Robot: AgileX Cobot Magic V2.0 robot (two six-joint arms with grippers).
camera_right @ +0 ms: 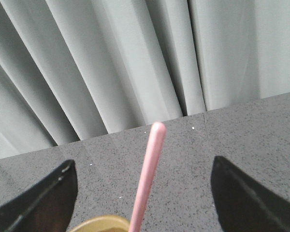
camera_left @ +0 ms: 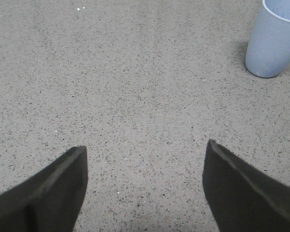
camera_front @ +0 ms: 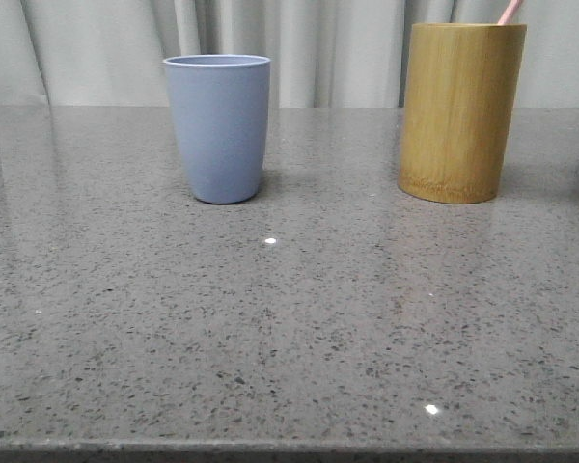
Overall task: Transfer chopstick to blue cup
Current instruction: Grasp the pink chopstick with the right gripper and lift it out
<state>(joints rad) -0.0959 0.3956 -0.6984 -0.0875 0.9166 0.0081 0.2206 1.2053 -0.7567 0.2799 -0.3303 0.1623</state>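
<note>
Evidently the transfer has not begun: the chopstick (camera_front: pixel 509 11) stands in the bamboo holder (camera_front: pixel 460 112), its pale pink tip leaning out past the rim at the far right of the table (camera_front: pixel 289 328). In the right wrist view the chopstick (camera_right: pixel 146 176) rises slantwise from the holder's rim (camera_right: pixel 100 224), between the spread fingers of the right gripper (camera_right: pixel 144 203), which is released and grasps nothing; the stick appears to lie in the gap without contact. The left gripper (camera_left: pixel 145 186) hangs likewise released over bare tabletop, the cup (camera_left: pixel 273 41) off to one side of it.

Remaining, by judgement: closing on the stick, lifting it clear of the holder, carrying it across to the cup (camera_front: pixel 218 127), and lowering it in.

Materials and forms:
- The chopstick is a slim, smooth rod with a rounded end.
- The cup is a matte grey-blue tumbler, thin-rimmed, tapering to a rounded base.
- The holder is a straight tan cylinder with visible grain, taller than the cup.
- The table is polished grey speckled stone, faintly reflective.
- A pleated pale curtain (camera_front: pixel 96 48) hangs behind.
</note>
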